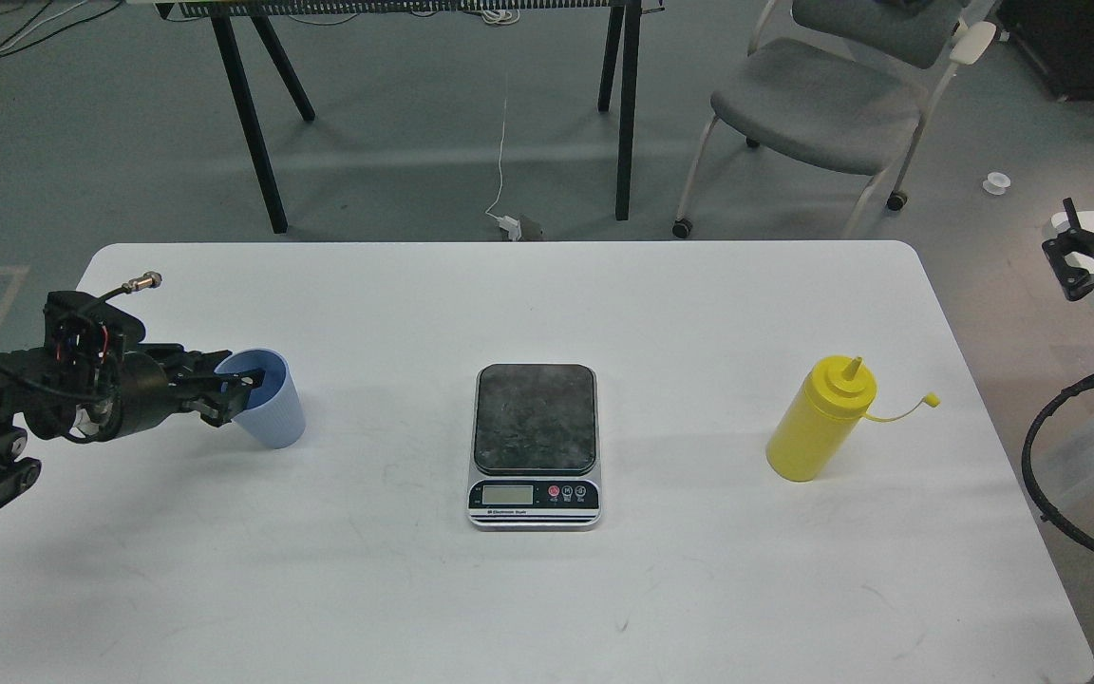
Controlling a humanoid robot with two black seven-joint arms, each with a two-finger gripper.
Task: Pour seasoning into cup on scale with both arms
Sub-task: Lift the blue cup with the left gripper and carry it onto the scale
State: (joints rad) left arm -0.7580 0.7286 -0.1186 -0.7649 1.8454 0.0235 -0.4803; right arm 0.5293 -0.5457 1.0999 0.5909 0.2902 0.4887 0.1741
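Observation:
The light blue ribbed cup (267, 408) stands upright on the white table (547, 608), left of centre. My left gripper (229, 395) comes in low from the left. Its fingers reach the cup's left side at the rim; I cannot tell whether they touch it. The silver scale (535, 446) with its dark platform lies at the table's middle with nothing on it. The yellow seasoning bottle (818, 423) stands upright at the right, its cap hanging on the tether. My right gripper (1069, 255) hovers off the table's right edge, open, well away from the bottle.
A grey chair (822, 95) and black table legs (248, 123) stand on the floor beyond the far edge. Looped black cables (1041, 475) hang by my right arm, beside the table's right edge.

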